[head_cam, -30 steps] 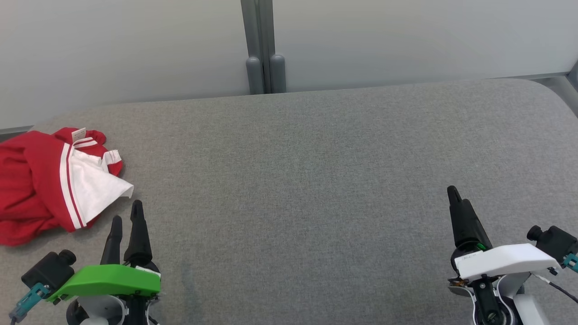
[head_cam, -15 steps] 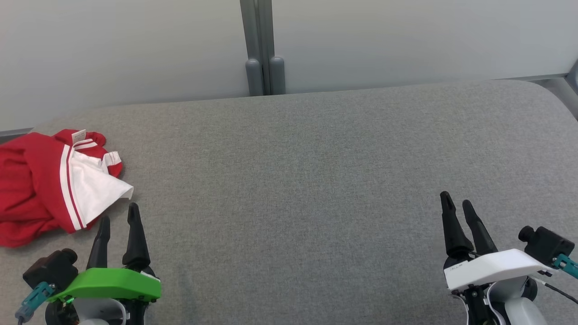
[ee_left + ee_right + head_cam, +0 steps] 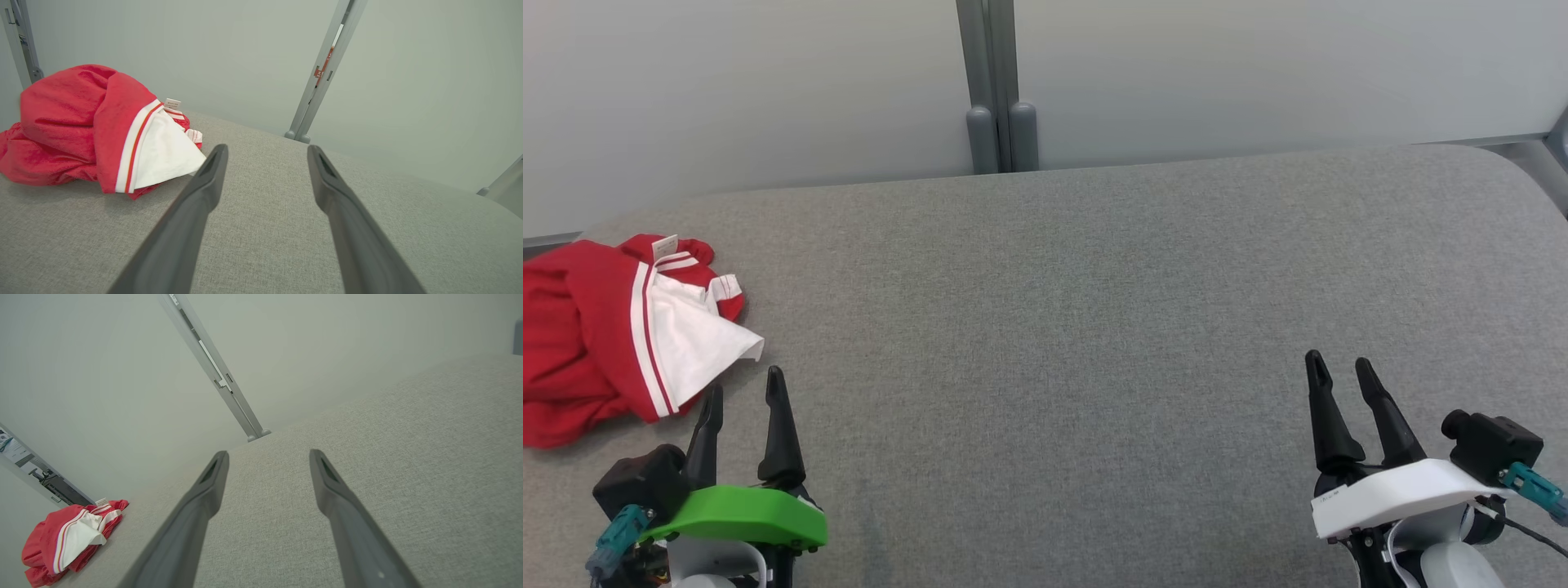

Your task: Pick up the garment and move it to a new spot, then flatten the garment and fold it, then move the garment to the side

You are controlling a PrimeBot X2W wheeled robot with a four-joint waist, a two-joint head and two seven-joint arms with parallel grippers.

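The garment (image 3: 596, 335) is red with white panels and red-white striped trim, lying crumpled at the far left of the grey padded table (image 3: 1062, 310). It also lies ahead-left in the left wrist view as the garment (image 3: 94, 130) and small at the lower left of the right wrist view as the garment (image 3: 69, 535). My left gripper (image 3: 743, 392) stands open just below and right of the garment, empty, its fingers (image 3: 204, 183) apart. At the lower right my right gripper (image 3: 1337, 370) is open and empty, far from the cloth.
A pale wall with a grey vertical post (image 3: 996, 90) runs along the table's far edge. The table's rounded right corner (image 3: 1527, 175) lies at the upper right. Bare grey fabric stretches between the two grippers.
Both grippers have turned so their two fingers show side by side. The right gripper has drifted slightly left and down; the left has stayed near the garment's corner. The garment has not moved.
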